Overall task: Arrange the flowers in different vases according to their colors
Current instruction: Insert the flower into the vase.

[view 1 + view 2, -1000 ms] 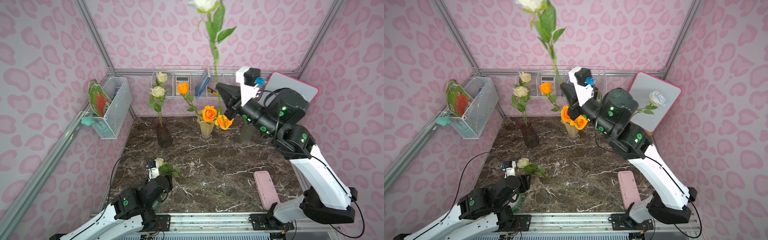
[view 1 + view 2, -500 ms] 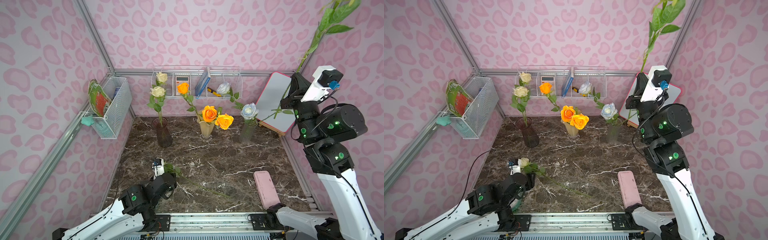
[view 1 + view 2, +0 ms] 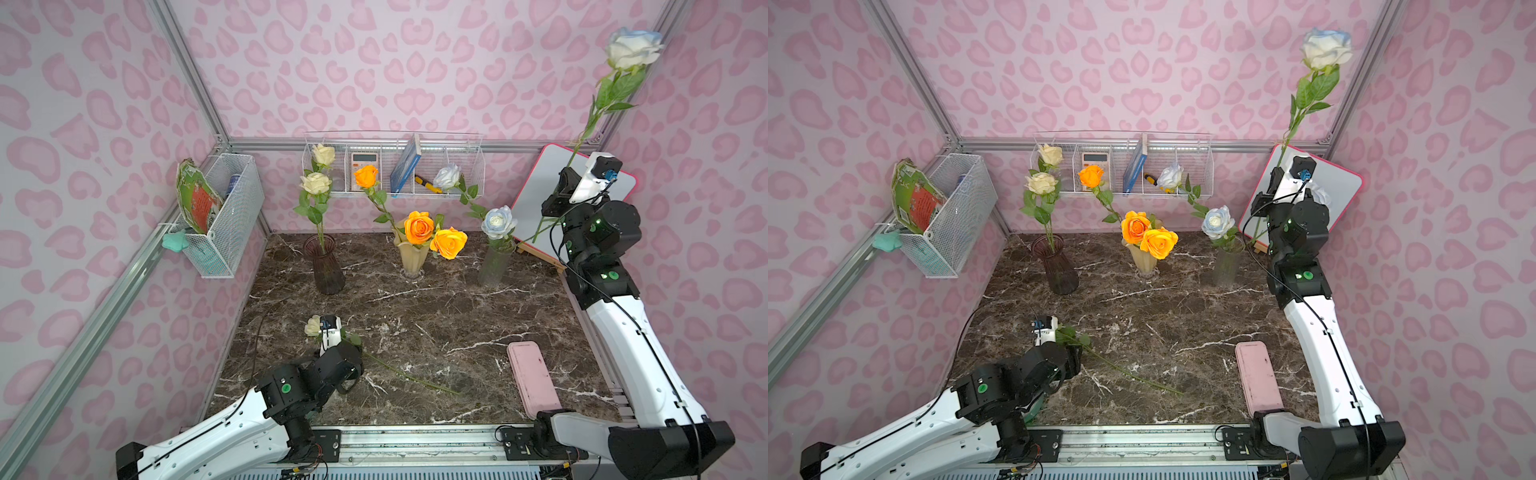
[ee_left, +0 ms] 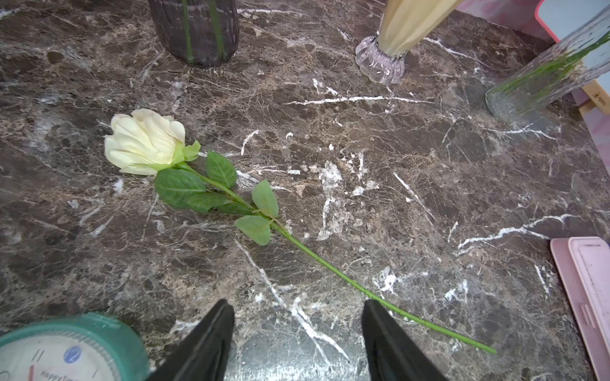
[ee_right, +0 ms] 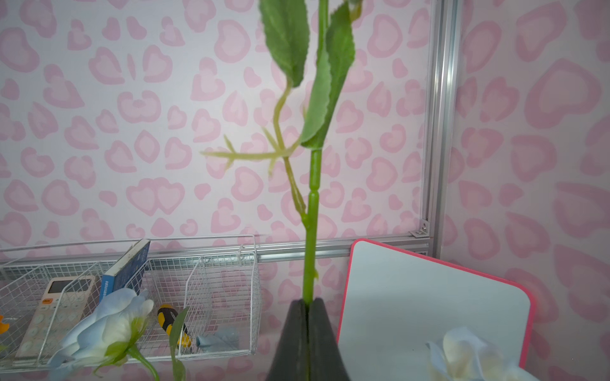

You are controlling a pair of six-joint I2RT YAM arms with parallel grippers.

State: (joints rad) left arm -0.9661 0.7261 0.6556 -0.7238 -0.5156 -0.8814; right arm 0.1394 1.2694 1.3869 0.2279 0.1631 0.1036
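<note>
My right gripper (image 5: pixel 309 301) is shut on the stem of a pale-blue rose (image 3: pixel 631 48), held upright at the back right with its head high by the wall. The stem's lower end hangs just right of the clear vase (image 3: pixel 494 266), which holds three pale-blue roses. A dark purple vase (image 3: pixel 328 270) holds two cream roses. The yellow vase (image 3: pixel 412 257) holds three orange roses. A cream rose (image 4: pixel 145 145) lies flat on the marble at the front left. My left gripper (image 4: pixel 297 306) hovers open over it, the stem (image 4: pixel 379 297) passing just past one fingertip.
A pink case (image 3: pixel 532 382) lies at the front right. A teal timer (image 4: pixel 72 346) sits under my left arm. A red-rimmed whiteboard (image 3: pixel 540 183) leans in the back right corner. Wire baskets hang on the left wall (image 3: pixel 224 220) and back wall (image 3: pixel 395 166).
My right arm has swung from the middle to the back right corner, carrying the pale-blue rose, which now stands more upright. My left arm has crept to the right over the cream rose.
</note>
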